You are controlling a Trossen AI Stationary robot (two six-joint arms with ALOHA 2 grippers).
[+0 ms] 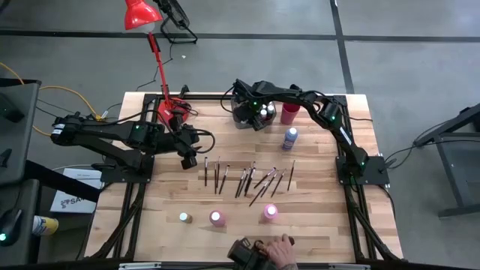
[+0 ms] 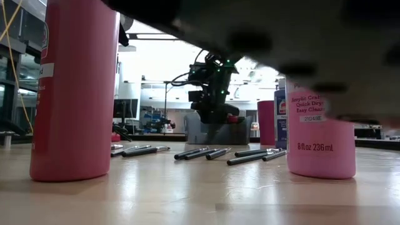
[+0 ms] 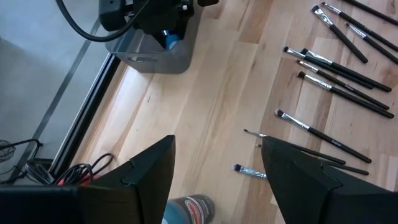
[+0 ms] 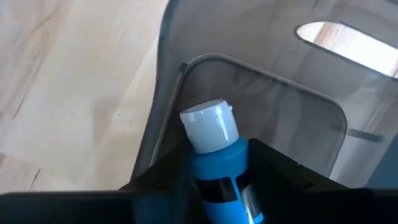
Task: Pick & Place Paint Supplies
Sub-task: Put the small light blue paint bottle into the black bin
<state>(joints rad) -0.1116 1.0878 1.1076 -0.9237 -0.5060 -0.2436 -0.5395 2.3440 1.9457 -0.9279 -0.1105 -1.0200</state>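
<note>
The high view looks straight down on the whole table (image 1: 315,225). The low view sits at tabletop height, close behind a pink bottle (image 2: 74,94), facing the bin (image 2: 217,132). The left wrist view looks over brushes (image 3: 336,74) toward that bin; the right wrist view peers closely into it.

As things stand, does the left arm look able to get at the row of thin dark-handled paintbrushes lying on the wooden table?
Probably yes. The left gripper hangs open just beside the paintbrushes, with only bare wooden table between. The right gripper is away at the grey bin, holding a blue paint bottle.
</note>
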